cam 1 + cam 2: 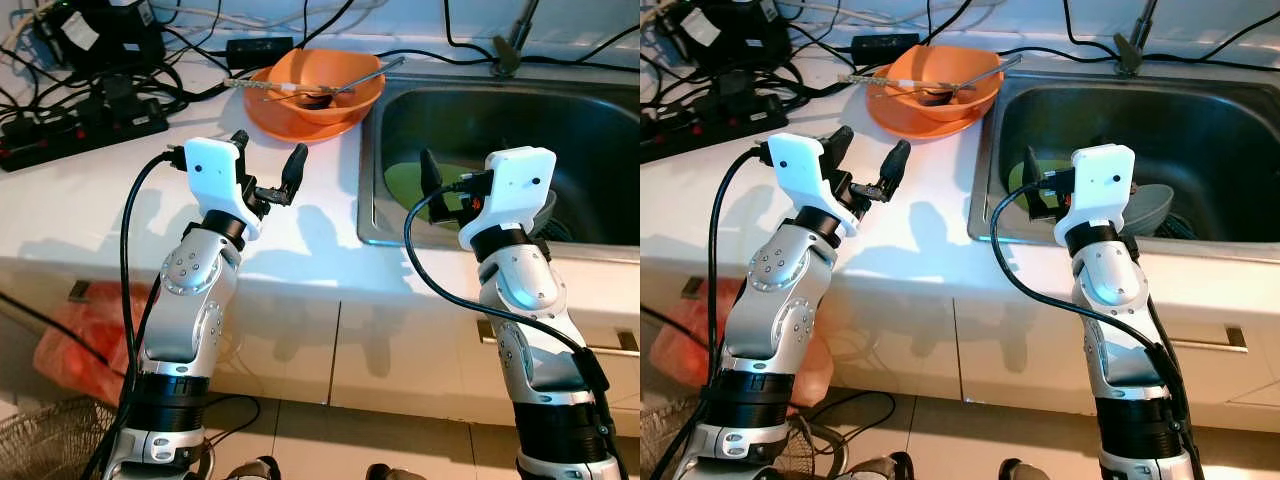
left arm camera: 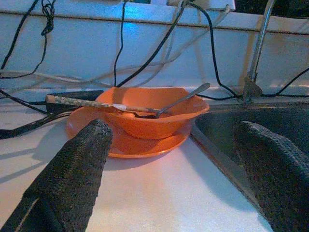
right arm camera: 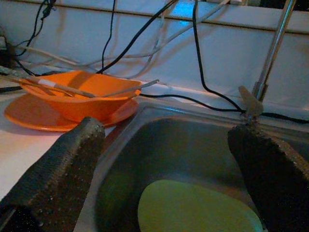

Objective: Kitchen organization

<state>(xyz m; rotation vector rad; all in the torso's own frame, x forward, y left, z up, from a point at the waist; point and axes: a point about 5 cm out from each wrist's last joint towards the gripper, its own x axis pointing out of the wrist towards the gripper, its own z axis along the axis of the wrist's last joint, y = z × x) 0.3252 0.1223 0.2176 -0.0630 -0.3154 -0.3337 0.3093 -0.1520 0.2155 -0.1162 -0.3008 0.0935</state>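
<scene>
An orange bowl (image 1: 325, 85) sits on an orange plate (image 1: 290, 120) at the back of the white counter, just left of the sink. A metal spoon (image 1: 365, 78) and chopsticks (image 1: 262, 88) rest in the bowl. My left gripper (image 1: 267, 165) hovers open over the counter a short way in front of the plate, holding nothing. My right gripper (image 1: 470, 185) is open above the sink's front edge, over a green plate (image 3: 198, 210) lying in the steel sink (image 1: 400, 110). A grey dish (image 1: 1150, 205) lies beside the green plate.
A black power strip (image 1: 80, 130) and tangled cables (image 1: 120, 60) crowd the counter's back left. The tap base (image 1: 505, 55) stands behind the sink. Cabinet drawers with a handle (image 1: 615, 342) are below; a red bag (image 1: 75, 335) and a wire basket (image 1: 50, 435) are on the floor at left.
</scene>
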